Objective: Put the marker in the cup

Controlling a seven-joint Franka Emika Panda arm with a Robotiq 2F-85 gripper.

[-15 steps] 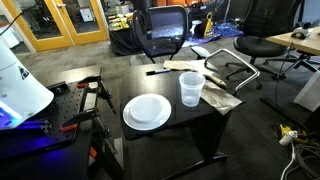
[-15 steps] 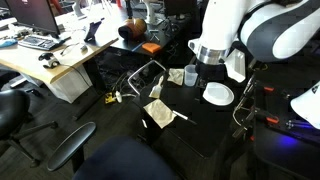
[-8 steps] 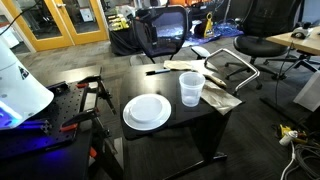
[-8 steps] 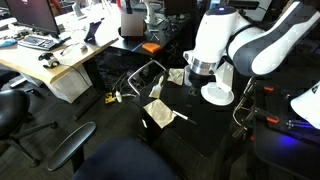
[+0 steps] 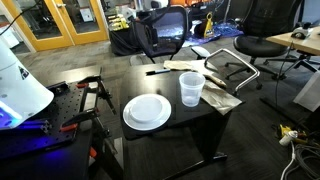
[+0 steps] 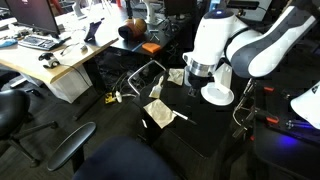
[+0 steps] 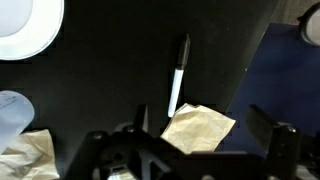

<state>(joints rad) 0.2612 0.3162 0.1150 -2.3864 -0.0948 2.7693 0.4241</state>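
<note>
Office workspace around a black desk (image 5: 195, 125).
Behind the desk stood a black mesh office chair (image 5: 160, 33), a second chair (image 5: 258, 45) beside it on grey carpet (image 5: 270, 140), and wood-framed glass doors (image 5: 60, 20) farther back.

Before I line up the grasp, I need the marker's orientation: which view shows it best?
The wrist view: the marker lies full-length, unobstructed. In an exterior view it is a tiny dark sliver.

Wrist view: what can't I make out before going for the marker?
In the wrist view:
- Gripper: dark, blurred, body cut off by the bottom edge.
- Cup: only a blurred sliver at the left edge.
- Plate: cut off by the top-left corner.
- Marker: whether its lower end touches the napkin is too blurred to tell.
</note>
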